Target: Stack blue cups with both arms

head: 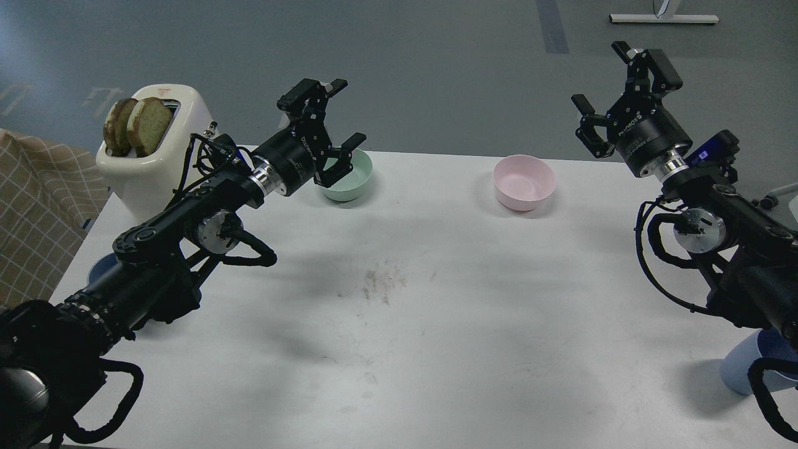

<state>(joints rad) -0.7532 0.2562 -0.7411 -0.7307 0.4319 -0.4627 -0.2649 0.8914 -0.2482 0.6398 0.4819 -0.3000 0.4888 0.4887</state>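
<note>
**Both pincers empty, cups tucked under your arms**

Left pincer [336, 125] is wide open, holding nothing, hovering near the mint bowl [352, 178]. Right pincer [614, 93] is open and empty too, raised beyond the counter [399, 324] edge. One blue cup [745, 368] sits near-right, half hidden by your right arm; the other [100, 269] peeks out under your left arm. Risk: an elbow knocks a cup while repositioning. Toaster [156, 156] crowds the left; pink bowl [523, 181] stands clear.

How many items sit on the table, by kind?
Blue cups: 2, one mostly hidden under the left arm, one at the right edge
Bowls: 2, mint-green and pink
Toaster: 1
Bread slices in it: 2
Total: 7
</note>
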